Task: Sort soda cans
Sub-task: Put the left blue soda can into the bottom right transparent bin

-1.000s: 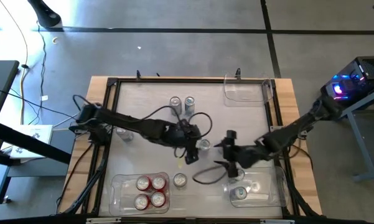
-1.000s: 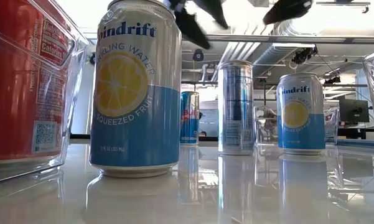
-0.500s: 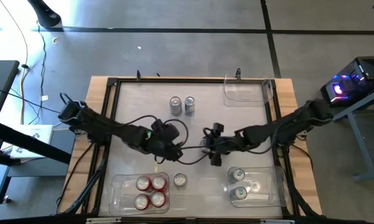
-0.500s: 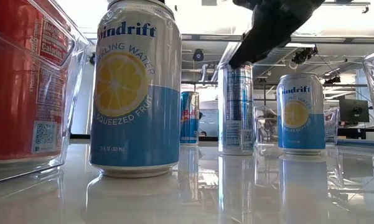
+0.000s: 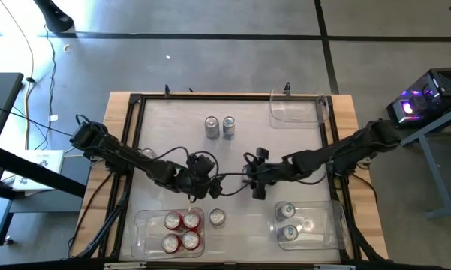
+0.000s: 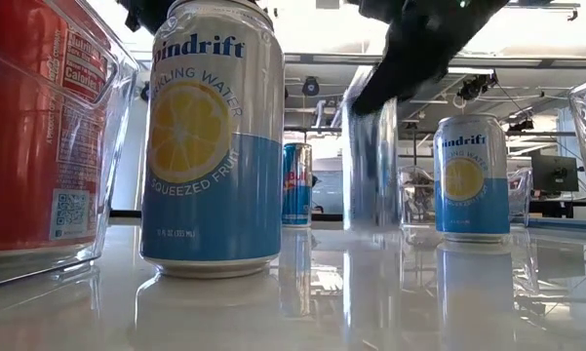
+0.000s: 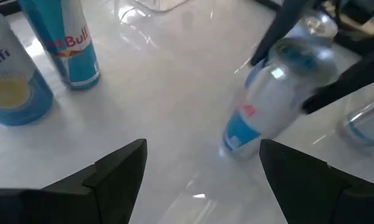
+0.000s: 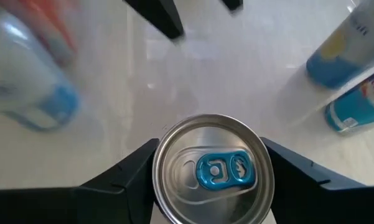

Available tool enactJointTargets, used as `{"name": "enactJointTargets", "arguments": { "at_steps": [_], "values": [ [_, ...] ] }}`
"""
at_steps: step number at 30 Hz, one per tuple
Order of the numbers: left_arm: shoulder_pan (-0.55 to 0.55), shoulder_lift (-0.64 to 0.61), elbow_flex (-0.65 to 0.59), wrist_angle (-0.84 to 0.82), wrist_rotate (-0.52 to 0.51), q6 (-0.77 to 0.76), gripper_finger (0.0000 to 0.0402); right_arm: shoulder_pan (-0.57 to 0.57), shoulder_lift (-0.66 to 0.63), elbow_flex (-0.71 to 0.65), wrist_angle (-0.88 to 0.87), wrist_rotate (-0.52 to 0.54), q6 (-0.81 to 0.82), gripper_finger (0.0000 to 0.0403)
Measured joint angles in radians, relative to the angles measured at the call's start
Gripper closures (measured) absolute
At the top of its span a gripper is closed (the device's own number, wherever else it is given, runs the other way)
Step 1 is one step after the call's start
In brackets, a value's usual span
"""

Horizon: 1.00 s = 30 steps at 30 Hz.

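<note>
Two dark jointed arms (image 5: 135,159); black looping cables (image 5: 176,154); dark angular jaws

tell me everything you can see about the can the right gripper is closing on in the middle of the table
It is a slim silver and blue metal can with a silver lid and a blue pull tab. It sits mid-table between the right gripper's two dark fingers, which flank its top on both sides. In the left wrist and low views it is blurred and looks tilted, its base near the glossy white tabletop, so it seems to be just lifting. The lid looks unopened. The left gripper is open nearby, not touching it.
</note>
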Motion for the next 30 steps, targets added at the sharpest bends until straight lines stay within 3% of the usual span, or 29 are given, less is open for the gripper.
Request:
{"name": "enactJointTargets", "arguments": {
  "at_steps": [6,11,15,20,25,30],
  "values": [
    [0.0,-0.001,-0.01,0.007,-0.002,-0.001,0.0094,0.121,-0.24,0.053,-0.161,0.007,0.056,0.0181],
    [0.0,-0.001,-0.01,0.007,-0.014,0.0,0.0094,0.331,-0.449,0.106,-0.324,0.015,0.187,0.0181],
    [0.0,-0.001,-0.01,0.006,-0.026,0.0,0.0094,0.525,-0.56,0.117,-0.541,0.106,0.396,0.0181],
    [0.001,-0.001,-0.01,0.007,-0.027,0.0,0.0094,0.717,-0.588,0.057,-0.724,0.177,0.72,0.0181],
    [0.001,-0.001,-0.01,0.007,-0.029,0.0,0.0094,0.796,-0.557,-0.076,-0.681,0.211,0.859,0.0181],
    [0.002,0.0,-0.01,0.007,-0.031,0.0,0.0094,0.837,-0.518,-0.217,-0.519,0.311,0.874,0.0181]
  ]
}}
